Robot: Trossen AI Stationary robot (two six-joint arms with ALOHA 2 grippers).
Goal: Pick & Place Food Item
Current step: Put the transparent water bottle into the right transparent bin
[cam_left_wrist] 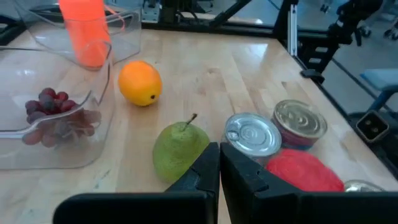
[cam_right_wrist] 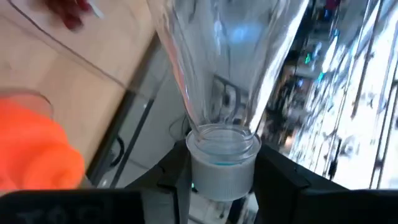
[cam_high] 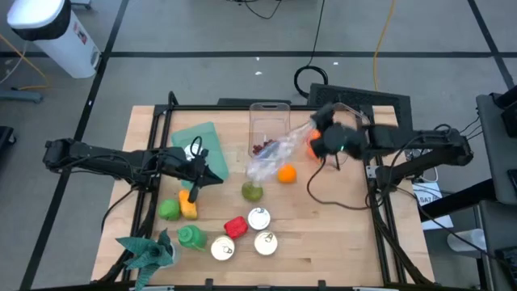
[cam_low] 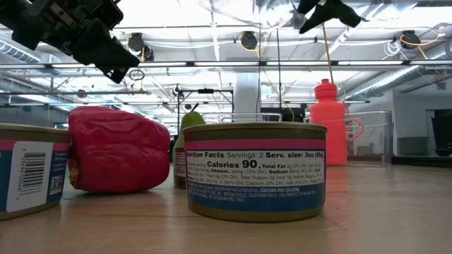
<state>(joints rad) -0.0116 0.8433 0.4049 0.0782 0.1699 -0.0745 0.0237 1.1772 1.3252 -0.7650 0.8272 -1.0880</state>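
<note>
My right gripper (cam_high: 325, 139) is shut on a clear plastic bottle (cam_high: 271, 158), held up over the clear container (cam_high: 269, 121) with grapes (cam_high: 260, 148). An orange bottle (cam_high: 310, 146) stands just beside that gripper. On the table lie an orange (cam_high: 287, 173), a pear (cam_high: 252, 191), a red pepper (cam_high: 235, 226) and three cans (cam_high: 258, 218). My left gripper (cam_high: 198, 166) hangs shut left of the pear (cam_left_wrist: 180, 146), holding nothing. My right gripper pinches the clear bottle at its capped neck (cam_right_wrist: 224, 163), one finger (cam_right_wrist: 176, 177) on each side of the grey-white cap. The bottle is lifted clear of the table. Its body (cam_high: 266, 162) slants away from the fingers toward the table's left and near side.
A green board (cam_high: 198, 139) lies at the far left. A green fruit (cam_high: 169, 209), a yellow item (cam_high: 188, 202), a green bottle (cam_high: 191, 236) and a leafy bunch (cam_high: 149, 250) lie at the near left. Bare wood shows at the near right (cam_high: 331, 242).
</note>
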